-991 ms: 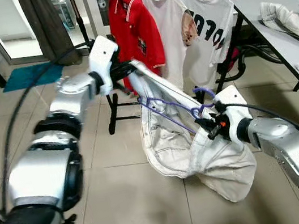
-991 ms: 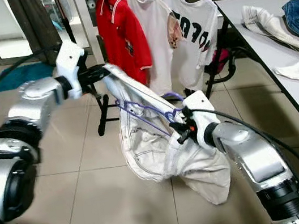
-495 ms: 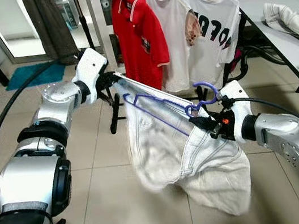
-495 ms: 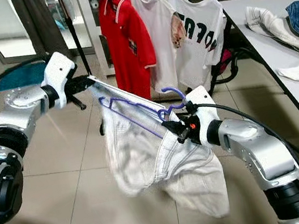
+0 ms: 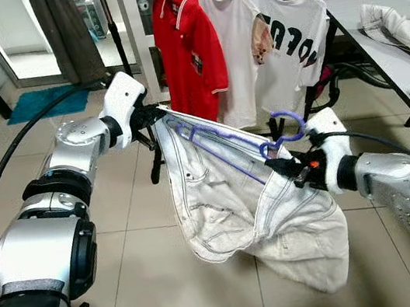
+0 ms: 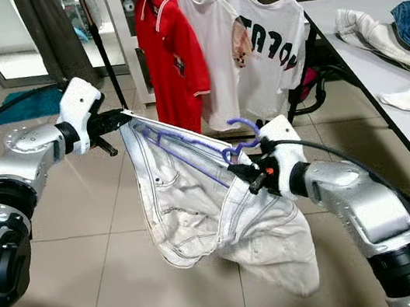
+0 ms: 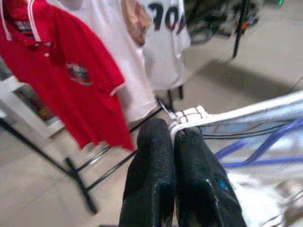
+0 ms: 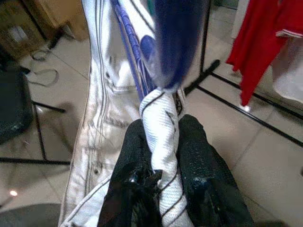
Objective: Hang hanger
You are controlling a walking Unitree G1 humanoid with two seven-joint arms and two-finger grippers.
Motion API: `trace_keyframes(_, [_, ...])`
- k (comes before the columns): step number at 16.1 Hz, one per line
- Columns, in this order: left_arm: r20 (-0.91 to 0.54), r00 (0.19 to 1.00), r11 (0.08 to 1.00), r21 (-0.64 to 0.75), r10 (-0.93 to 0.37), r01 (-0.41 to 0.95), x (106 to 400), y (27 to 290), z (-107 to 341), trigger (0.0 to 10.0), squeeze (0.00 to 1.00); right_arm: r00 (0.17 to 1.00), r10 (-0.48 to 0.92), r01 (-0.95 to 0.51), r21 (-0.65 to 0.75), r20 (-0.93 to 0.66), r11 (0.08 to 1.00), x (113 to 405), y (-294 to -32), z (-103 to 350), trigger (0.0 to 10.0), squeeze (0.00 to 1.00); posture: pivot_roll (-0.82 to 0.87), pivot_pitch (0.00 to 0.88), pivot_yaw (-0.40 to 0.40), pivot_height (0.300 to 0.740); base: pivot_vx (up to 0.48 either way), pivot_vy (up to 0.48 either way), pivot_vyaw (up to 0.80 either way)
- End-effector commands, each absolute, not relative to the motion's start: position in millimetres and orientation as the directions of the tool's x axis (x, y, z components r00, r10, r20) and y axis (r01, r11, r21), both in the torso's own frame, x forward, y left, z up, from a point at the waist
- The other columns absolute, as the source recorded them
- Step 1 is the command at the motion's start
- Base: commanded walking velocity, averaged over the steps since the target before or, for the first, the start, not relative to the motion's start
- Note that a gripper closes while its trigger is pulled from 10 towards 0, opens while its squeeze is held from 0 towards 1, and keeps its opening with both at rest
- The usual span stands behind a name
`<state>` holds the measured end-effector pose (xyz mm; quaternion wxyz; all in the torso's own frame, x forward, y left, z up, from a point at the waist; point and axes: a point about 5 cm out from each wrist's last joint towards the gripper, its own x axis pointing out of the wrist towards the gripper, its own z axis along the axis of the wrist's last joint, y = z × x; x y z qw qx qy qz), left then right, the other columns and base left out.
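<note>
Left claw (image 5: 153, 115) and right claw (image 5: 285, 168) each pinch the white trousers' (image 5: 234, 208) waistband, stretched over the purple hanger (image 5: 223, 141).

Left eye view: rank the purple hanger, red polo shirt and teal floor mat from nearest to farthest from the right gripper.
1. Purple hanger, right beside the right gripper.
2. Red polo shirt, hanging on the rack behind.
3. Teal floor mat, far left on the floor.
</note>
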<state>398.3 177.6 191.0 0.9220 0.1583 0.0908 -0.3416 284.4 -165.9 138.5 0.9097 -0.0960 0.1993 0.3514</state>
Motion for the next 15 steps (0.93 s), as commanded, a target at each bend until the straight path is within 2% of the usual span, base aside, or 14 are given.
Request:
trace_keyframes(1, [-0.148, 0.819, 0.789, 0.218, -0.555, 0.574, 405, 193, 224, 0.0, 0.0, 0.679, 0.477, -0.611, -0.07, -0.557, 0.788, 282, -182, 118, 0.0, 0.0, -0.04, 0.0, 0.021, 0.74, 0.0, 0.0, 0.0])
trace_keyframes(4, [-0.105, 0.81, 0.785, 0.201, -0.578, 0.586, 408, 187, 240, 0.0, 0.0, 0.673, 0.415, -0.605, -0.133, -0.612, 0.785, 283, -179, 106, 0.0, 0.0, -0.04, 0.0, 0.018, 0.74, 0.0, 0.0, 0.0])
trace_keyframes(8, [-0.075, 0.741, 0.733, 0.11, -0.667, 0.671, 407, 170, 241, 0.0, 0.0, 0.758, 0.312, -0.486, -0.177, -0.573, 0.856, 296, -177, 109, 0.0, 0.0, -0.04, 0.0, 0.019, 0.74, 0.0, 0.0, 0.0])
trace_keyframes(10, [-0.046, 0.709, 0.705, 0.077, -0.704, 0.705, 406, 160, 243, 0.0, 0.0, 0.77, 0.284, -0.466, -0.2, -0.571, 0.862, 299, -175, 107, 0.0, 0.0, -0.04, 0.0, 0.016, 0.74, 0.0, 0.0, 0.0])
trace_keyframes(12, [-0.028, 0.669, 0.665, 0.086, -0.743, 0.742, 404, 150, 244, 0.0, 0.0, 0.813, 0.237, -0.39, -0.196, -0.532, 0.9, 306, -177, 109, 0.0, 0.0, -0.04, 0.0, 0.014, 0.74, 0.0, 0.0, 0.0])
trace_keyframes(14, [-0.049, 0.626, 0.607, 0.194, -0.778, 0.771, 394, 140, 240, 0.0, 0.0, 0.862, 0.152, -0.28, -0.204, -0.484, 0.938, 316, -187, 115, 0.0, 0.0, -0.04, 0.0, 0.018, 0.74, 0.0, 0.0, 0.0])
trace_keyframes(15, [-0.049, 0.626, 0.607, 0.194, -0.778, 0.771, 394, 140, 240, 0.0, 0.0, 0.862, 0.152, -0.28, -0.204, -0.484, 0.938, 316, -187, 115, 0.0, 0.0, -0.04, 0.0, 0.018, 0.74, 0.0, 0.0, 0.0])
